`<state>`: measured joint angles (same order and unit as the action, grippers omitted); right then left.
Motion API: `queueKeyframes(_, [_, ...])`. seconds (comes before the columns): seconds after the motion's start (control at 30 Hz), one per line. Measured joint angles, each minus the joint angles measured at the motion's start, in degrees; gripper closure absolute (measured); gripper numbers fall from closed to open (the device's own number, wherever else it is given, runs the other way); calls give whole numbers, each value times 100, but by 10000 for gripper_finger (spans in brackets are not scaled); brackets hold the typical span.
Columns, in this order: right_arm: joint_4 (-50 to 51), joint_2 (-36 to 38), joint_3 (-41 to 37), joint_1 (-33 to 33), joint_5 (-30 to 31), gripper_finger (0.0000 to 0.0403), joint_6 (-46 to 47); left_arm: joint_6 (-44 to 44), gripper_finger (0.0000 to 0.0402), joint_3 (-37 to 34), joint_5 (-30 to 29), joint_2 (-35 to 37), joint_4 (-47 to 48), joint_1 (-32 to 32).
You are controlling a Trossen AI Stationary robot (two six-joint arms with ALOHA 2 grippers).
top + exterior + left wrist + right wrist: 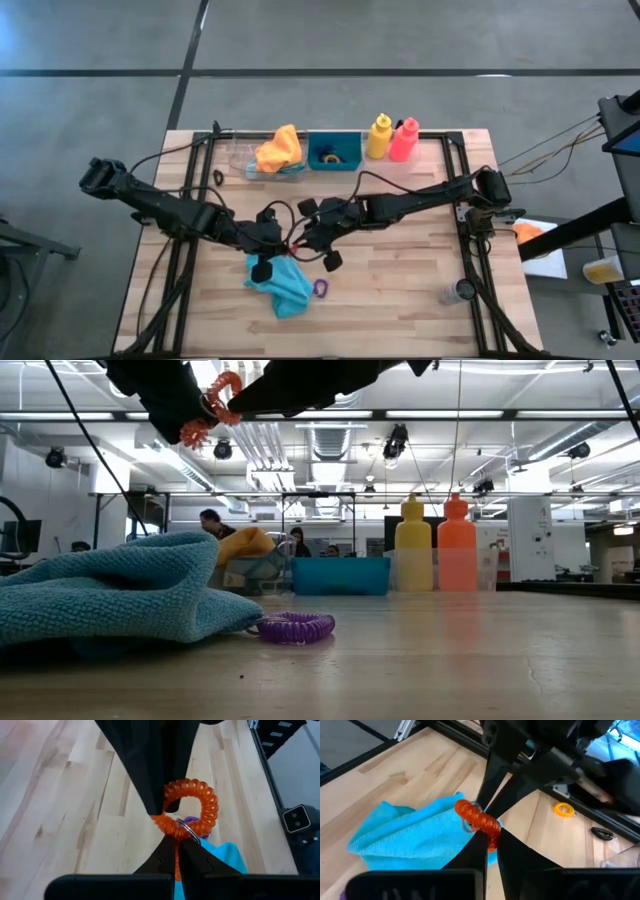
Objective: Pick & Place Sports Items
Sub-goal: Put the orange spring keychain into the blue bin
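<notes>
Item: red-orange coil ring (192,807), with a small metal key ring attached. It hung in the air above the middle of the wooden table (400,290), pinched from two sides at once. The left gripper (176,845) was closed tight on one part of the coil; the right gripper (487,842) was likewise clamped shut on it, meeting the left one nose to nose.

Item: teal cloth (283,283). It lay crumpled on the table almost directly beneath the two grippers.

Item: purple coil ring (293,627). It rested flat on the table, touching the cloth's edge.

Item: orange cloth (279,149). It was heaped on a clear plastic tray (240,160) at the far edge.

Item: teal bin (334,152), just beside the tray, with small items inside that I could not make out.

Items: yellow bottle (378,137) and pink-red bottle (403,140). They stood upright side by side next to the bin.

Item: small orange ring (563,809). It lay flat on the table by the frame rail.
</notes>
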<state>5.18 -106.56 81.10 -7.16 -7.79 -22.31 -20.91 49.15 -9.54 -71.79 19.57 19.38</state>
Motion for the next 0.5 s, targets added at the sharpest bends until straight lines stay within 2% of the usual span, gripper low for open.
queueKeyframes(0.17, [75,0,0,-13,-11,390,-20,11,394,0,-102,0,9,2])
queueKeyframes(0.27, [177,0,0,-11,-15,390,-20,-14,378,0,-106,0,7,2])
queueKeyframes(0.5, [700,0,0,-13,89,391,86,-356,282,0,-196,0,-7,-1])
